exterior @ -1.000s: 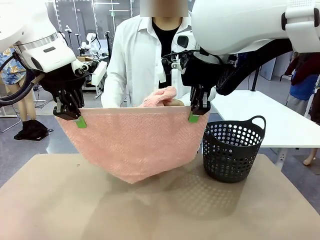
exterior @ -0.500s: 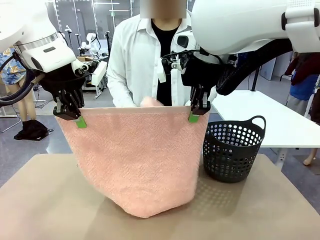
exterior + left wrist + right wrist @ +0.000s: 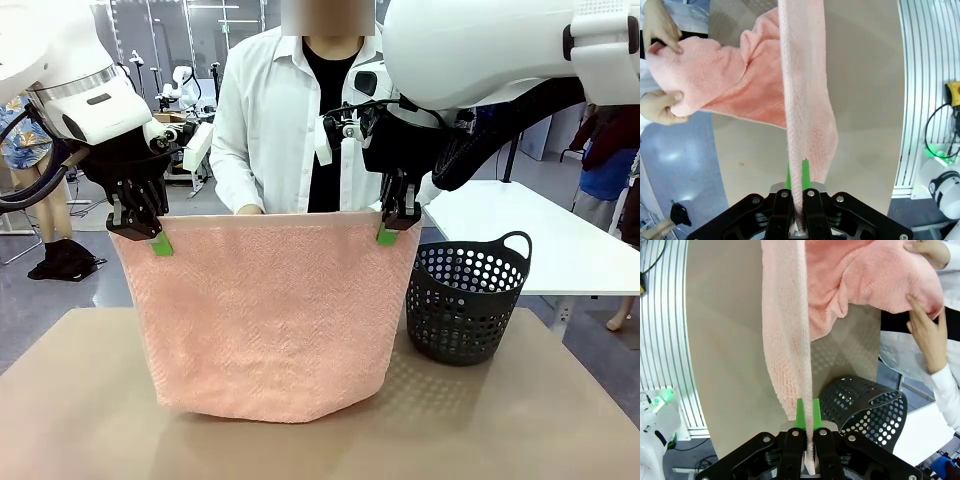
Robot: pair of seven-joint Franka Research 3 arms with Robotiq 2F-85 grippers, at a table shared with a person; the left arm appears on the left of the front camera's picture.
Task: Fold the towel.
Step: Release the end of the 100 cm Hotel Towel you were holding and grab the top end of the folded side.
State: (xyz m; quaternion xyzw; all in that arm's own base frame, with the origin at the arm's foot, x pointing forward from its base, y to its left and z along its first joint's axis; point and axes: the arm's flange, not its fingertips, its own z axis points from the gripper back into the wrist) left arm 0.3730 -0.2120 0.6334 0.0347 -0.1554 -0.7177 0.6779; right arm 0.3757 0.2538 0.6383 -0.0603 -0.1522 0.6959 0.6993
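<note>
Now, salmon-pink terry cloth towel [image 3: 265,320]: hanging broad and flat across the middle of the front view, top edge pulled straight between the two grippers, bottom sagging down onto the tan tabletop [image 3: 80,400].
Left gripper [image 3: 150,238]: black fingers with green pads pinched tight on the towel's top corner at picture left, well above the table.
Left gripper, wrist camera [image 3: 796,172]: pads pressed together, cloth edge squeezed between them and running straight up the picture.
Right gripper [image 3: 392,228]: clamped just as firmly on the opposite top corner, level with the left one.
Right gripper, wrist camera [image 3: 805,410]: green pads closed on the hem, towel [image 3: 785,330] dropping away edge-on toward the tabletop.
Person's hands [image 3: 659,106]: both on the bunched far end of the towel [image 3: 730,80], fingers curled over the cloth, held up off the table; same hands [image 3: 927,335] at the far side in the right wrist view.
Person in a white shirt [image 3: 270,120]: standing across the table, directly behind the hanging cloth.
Dark perforated plastic basket with loop handles [image 3: 465,300]: upright on the table just right of the towel; towel's side edge overlapping its left rim in the front view, touching or not, hard to call. Seen again [image 3: 865,400] beside the right gripper's fingers.
</note>
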